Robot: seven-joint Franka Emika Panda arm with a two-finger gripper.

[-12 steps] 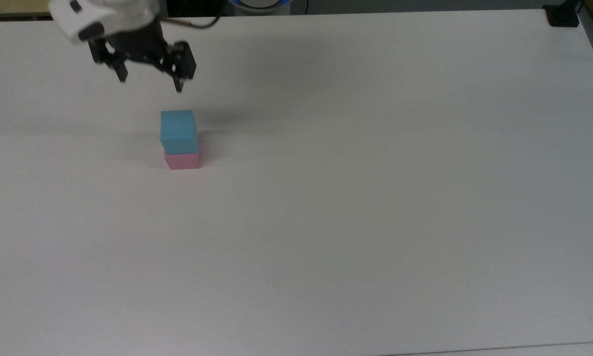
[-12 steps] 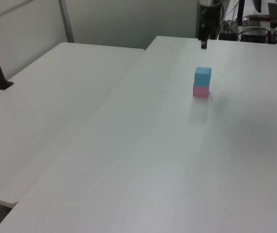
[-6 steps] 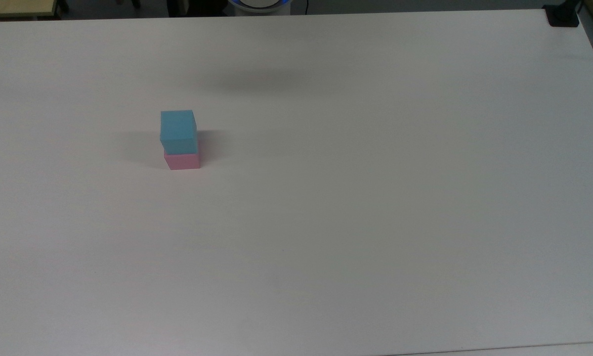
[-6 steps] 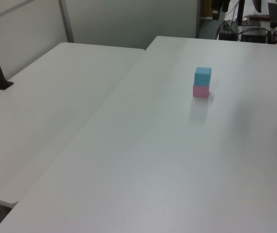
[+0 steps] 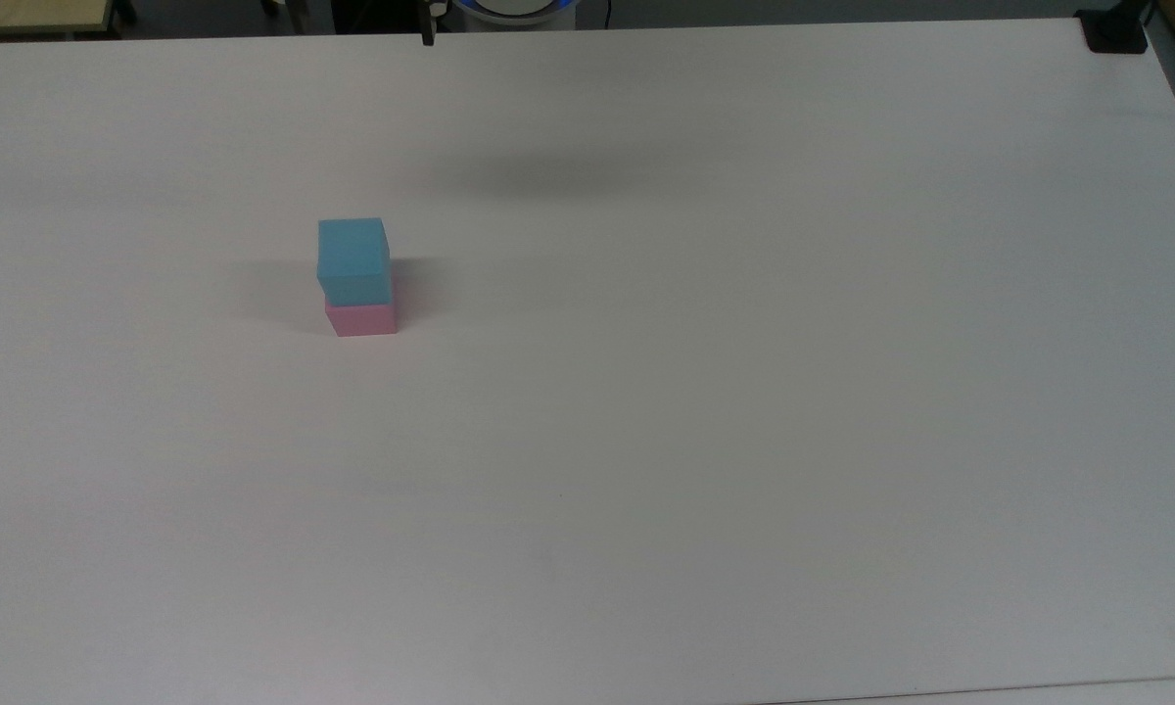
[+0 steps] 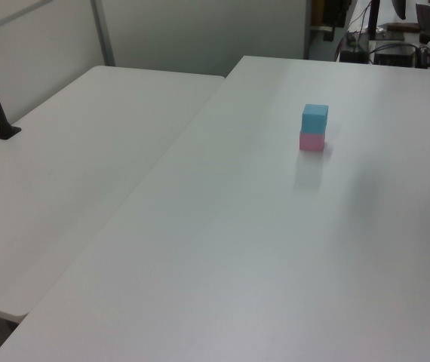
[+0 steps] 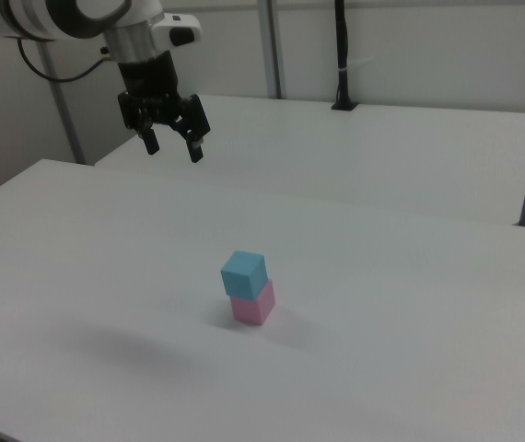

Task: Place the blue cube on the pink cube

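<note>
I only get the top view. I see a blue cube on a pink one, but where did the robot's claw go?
Observer: The gripper hangs high above the table, toward the right view's upper left, well away from the blue cube.
Operator: Is it holding anything?
Observer: No, its fingers are spread open with nothing between them.
Operator: Is the stack straight?
Observer: In the right view the blue cube sits turned a little on the pink cube, but rests on it.

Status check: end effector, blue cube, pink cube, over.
End effector open, empty, raised well clear of the stack. Blue cube sitting on pink cube, slightly offset. Nothing in the way.
</note>
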